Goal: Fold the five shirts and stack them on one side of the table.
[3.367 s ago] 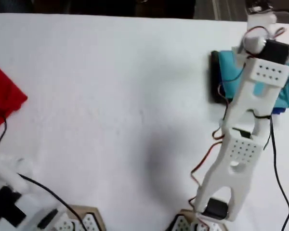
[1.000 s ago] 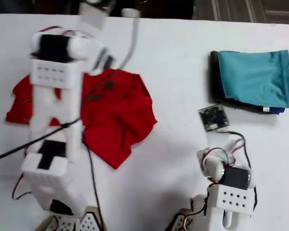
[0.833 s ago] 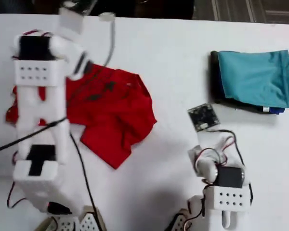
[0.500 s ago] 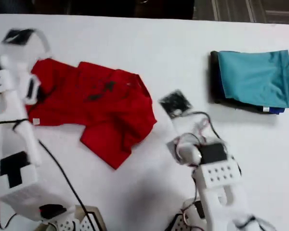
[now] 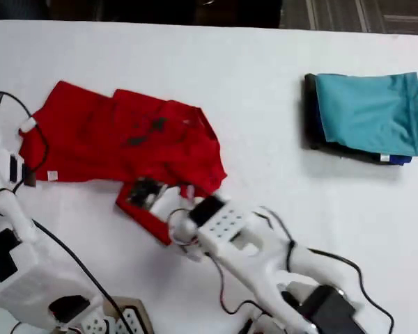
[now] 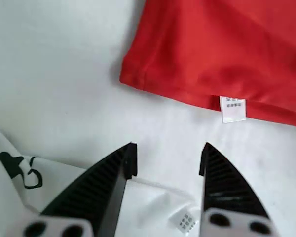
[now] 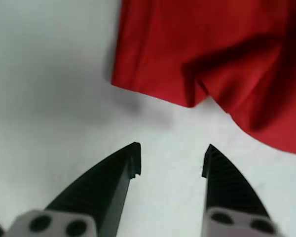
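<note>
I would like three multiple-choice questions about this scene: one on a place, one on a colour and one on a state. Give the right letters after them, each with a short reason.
1. Where does the red shirt lie?
A. spread on the table, on the robot's left side
B. in a basket
C. on the floor

2. What colour is the top shirt of the folded stack?
A. yellow
B. teal
C. white

3. How is the right gripper?
A. shut on a sleeve
B. shut on a tag
C. open, holding nothing

Answers:
1 A: the high view shows it unfolded there.
2 B: teal cloth covers the darker layers.
3 C: the right wrist view shows the jaws apart over bare table.
</note>
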You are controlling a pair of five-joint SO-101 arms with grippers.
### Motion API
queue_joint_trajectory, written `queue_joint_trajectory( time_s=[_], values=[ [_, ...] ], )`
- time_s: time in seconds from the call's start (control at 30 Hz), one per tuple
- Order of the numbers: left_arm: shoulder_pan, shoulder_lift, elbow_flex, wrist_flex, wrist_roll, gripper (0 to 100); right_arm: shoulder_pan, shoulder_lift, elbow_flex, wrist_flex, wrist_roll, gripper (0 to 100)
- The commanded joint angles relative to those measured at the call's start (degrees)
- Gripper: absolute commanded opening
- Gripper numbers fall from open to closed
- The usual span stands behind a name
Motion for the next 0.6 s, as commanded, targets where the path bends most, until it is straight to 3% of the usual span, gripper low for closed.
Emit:
queue_joint_trajectory(
  time_s=[0.0, 0.33, 0.57],
  values=[
    [-0.53, -2.90, 0.31, -1.58, -0.53, 22, -2.24, 4.70, -7.03, -0.75, -2.64, 20.5],
    [-0.79, -2.90, 0.40, -1.49, -0.35, 22, -8.66, 16.92, -19.78, 2.07, -2.81, 20.5],
    [-2.11, -2.90, 0.04, -1.49, -0.53, 22, -9.01, 25.36, -23.56, 1.71, -2.81, 20.5]
  ],
)
